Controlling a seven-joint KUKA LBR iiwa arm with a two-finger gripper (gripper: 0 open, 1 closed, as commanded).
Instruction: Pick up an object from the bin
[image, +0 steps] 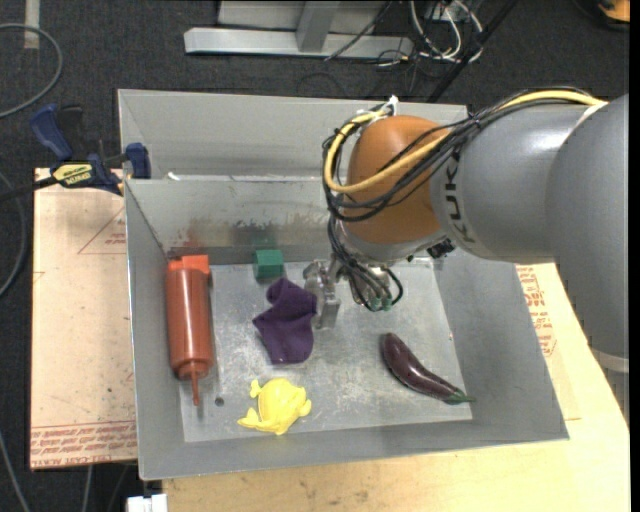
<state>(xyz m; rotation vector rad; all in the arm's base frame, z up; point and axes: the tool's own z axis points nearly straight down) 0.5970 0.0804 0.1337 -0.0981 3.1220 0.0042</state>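
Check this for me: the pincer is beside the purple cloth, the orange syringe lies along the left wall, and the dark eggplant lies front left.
One thing is wrong. The camera view shows the dark eggplant lying front right, not front left. The pincer is beside the purple cloth and the orange syringe lies along the left wall.

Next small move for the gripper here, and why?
Probably nudge the gripper slightly toward the view's left before lowering. It sits at the right edge of the crumpled purple cloth, not over its middle; the small green block and dark purple toy eggplant lie apart.
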